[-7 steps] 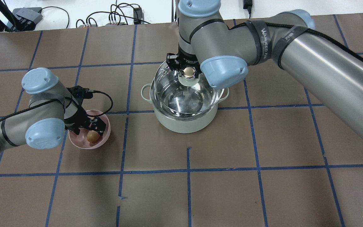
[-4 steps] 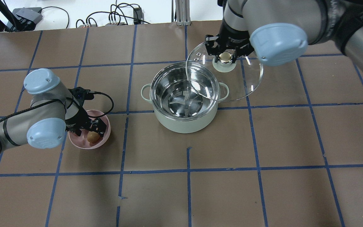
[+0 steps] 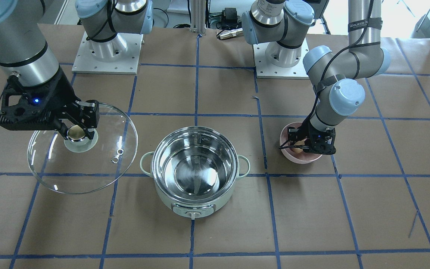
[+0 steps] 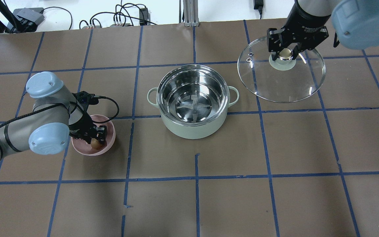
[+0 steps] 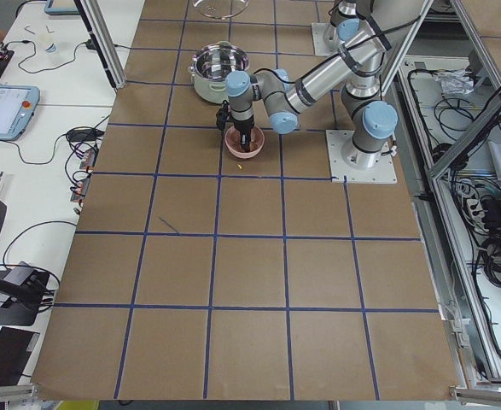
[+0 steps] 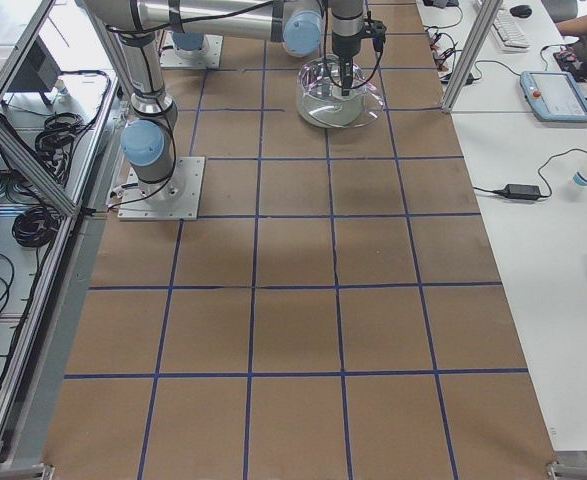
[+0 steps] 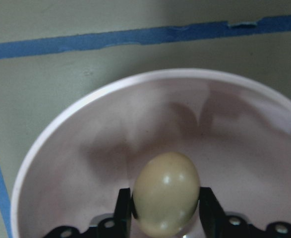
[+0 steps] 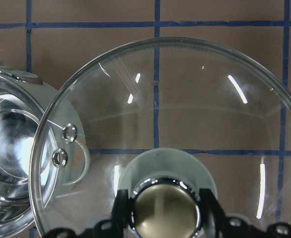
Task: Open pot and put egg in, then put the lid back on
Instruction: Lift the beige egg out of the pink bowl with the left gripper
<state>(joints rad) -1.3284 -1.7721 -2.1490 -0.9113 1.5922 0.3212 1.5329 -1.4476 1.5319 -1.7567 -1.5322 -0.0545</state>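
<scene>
The mint-green pot (image 4: 192,130) stands open at the table's middle, its steel inside empty; it also shows in the front view (image 3: 162,192). My right gripper (image 4: 285,53) is shut on the beige knob (image 8: 165,210) of the glass lid (image 4: 281,82) and holds the lid in the air, to the right of the pot and clear of it. My left gripper (image 4: 94,142) reaches down into a pink bowl (image 4: 109,131). Its fingers (image 7: 124,210) press both sides of the tan egg (image 7: 166,193), which sits low in the bowl.
The pink bowl stands left of the pot, about one tile away. Cables and power bricks (image 4: 28,16) lie beyond the table's far edge. Blue tape lines grid the brown table (image 4: 196,197).
My right gripper has lifted the lid off the pot and carried it right and away, clear of the rim. My left gripper has closed in on the egg in the bowl.
</scene>
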